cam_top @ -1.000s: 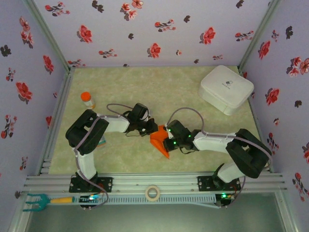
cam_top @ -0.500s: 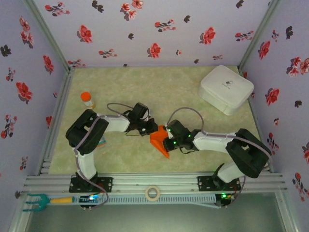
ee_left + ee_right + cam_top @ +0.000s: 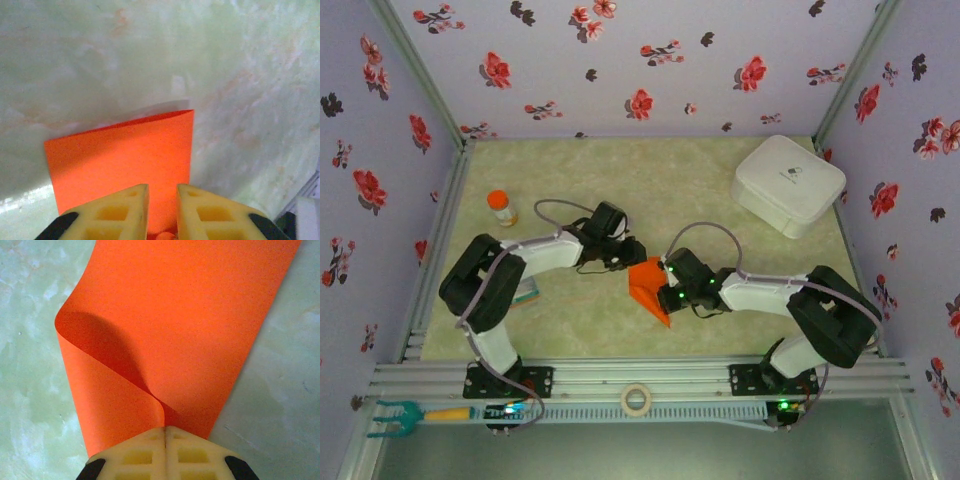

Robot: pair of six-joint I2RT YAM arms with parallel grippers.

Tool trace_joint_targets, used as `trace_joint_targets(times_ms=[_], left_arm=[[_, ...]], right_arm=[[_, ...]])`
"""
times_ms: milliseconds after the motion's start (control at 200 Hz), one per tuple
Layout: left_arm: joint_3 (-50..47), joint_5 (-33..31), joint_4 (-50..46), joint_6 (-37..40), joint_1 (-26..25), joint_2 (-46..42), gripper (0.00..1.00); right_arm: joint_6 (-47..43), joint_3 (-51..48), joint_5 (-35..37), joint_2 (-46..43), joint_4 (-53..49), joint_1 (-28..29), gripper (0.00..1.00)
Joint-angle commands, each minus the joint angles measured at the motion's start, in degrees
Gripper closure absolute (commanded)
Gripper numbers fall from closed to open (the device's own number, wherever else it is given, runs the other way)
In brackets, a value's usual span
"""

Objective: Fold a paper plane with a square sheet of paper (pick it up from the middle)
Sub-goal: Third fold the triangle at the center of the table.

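Square sheet of paper (image 3: 649,287), mid-frame on the counter (image 3: 620,170), curled over and pinched in my closed right gripper (image 3: 165,432); left gripper (image 3: 162,192) slightly parted, gripping nothing; most folds apparently remain.

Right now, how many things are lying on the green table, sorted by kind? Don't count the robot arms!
orange paper sheet: 1
small bottle with an orange cap: 1
white case: 1
small packet, partly hidden: 1
Total: 4
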Motion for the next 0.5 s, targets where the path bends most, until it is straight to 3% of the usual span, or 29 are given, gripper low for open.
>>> trace_joint_targets(times_ms=[0, 115, 275, 495], left_arm=[[-3.3, 0.2, 0.5, -1.0, 0.0, -3.4, 0.87], [-7.6, 1.8, 4.5, -3.7, -0.4, -6.3, 0.94], [-11.2, 1.3, 7.5, -6.1, -0.3, -9.1, 0.94], [-4.5, 1.8, 3.9, -2.9, 1.2, -4.1, 0.91]], right_arm=[[0.1, 0.9, 0.3, 1.0, 0.6, -0.4, 0.97], [-0.1, 1.3, -0.1, 1.1, 0.8, -0.4, 0.97], [0.4, 1.5, -0.2, 1.3, 1.9, -0.4, 0.97], [1.0, 2.3, -0.9, 2.6, 2.2, -0.5, 0.97]])
